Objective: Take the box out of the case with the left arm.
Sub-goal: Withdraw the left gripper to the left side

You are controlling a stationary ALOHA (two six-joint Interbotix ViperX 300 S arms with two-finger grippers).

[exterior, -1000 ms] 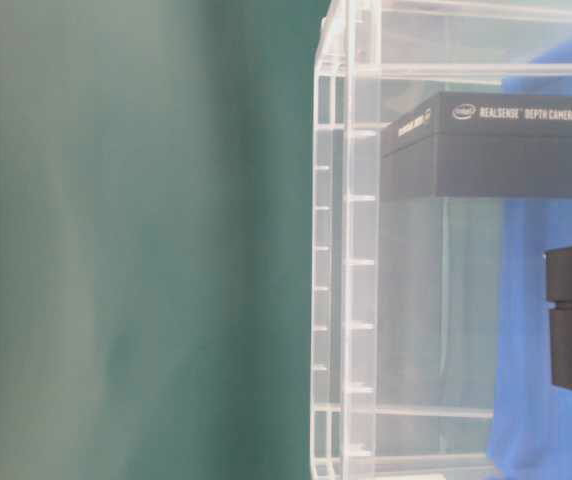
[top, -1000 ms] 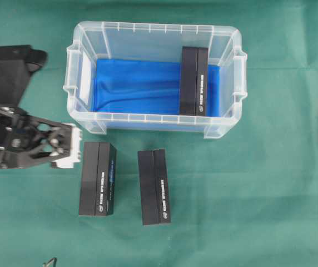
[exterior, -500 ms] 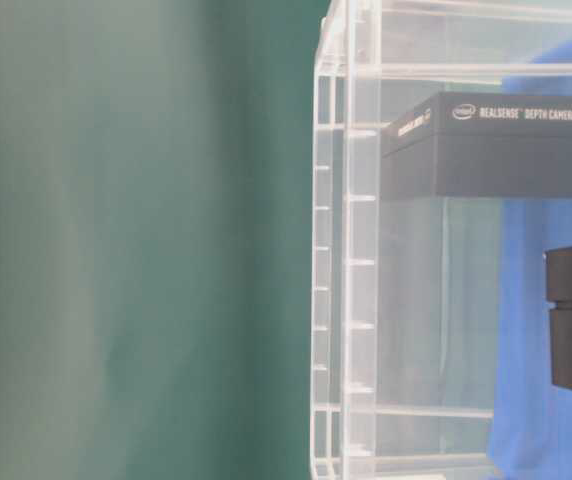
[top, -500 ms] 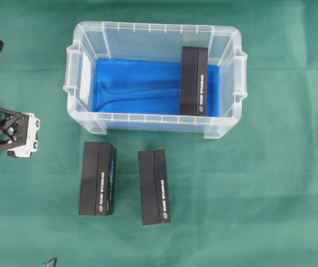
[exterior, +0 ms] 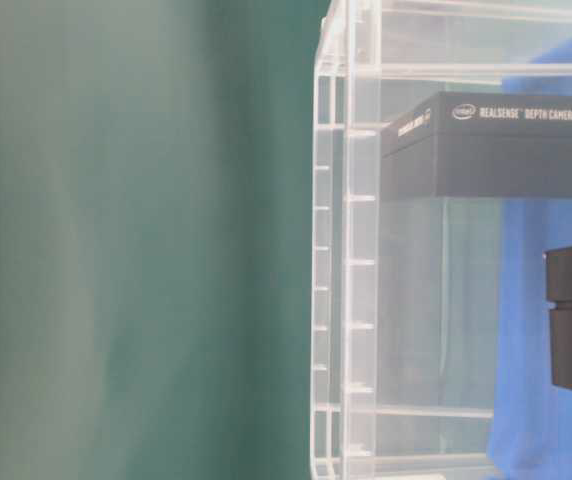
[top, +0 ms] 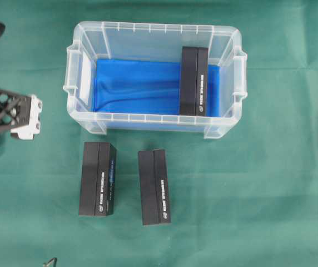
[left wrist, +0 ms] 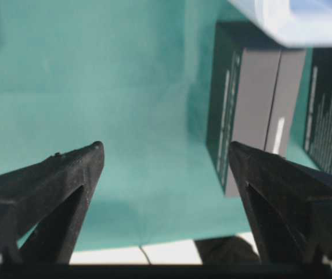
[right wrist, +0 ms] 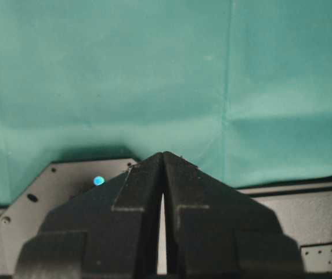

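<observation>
Seen from overhead on a green cloth: a clear plastic case at 12 o'clock, floor lined in bright blue, with one black box still inside, standing on its long edge at the 3 o'clock end of the tub, against the blue lining. Outside the case, at 6 o'clock from it, two more black boxes, the left outer box and the right outer box, lying side by side but apart on the cloth. At 9 o'clock, near the frame edge and well apart from the case, the left gripper, spread wide and holding nothing, with only cloth and box ends between its black fingers. Over bare cloth and a grey plate, the right gripper, clenched tip to tip and empty.
</observation>
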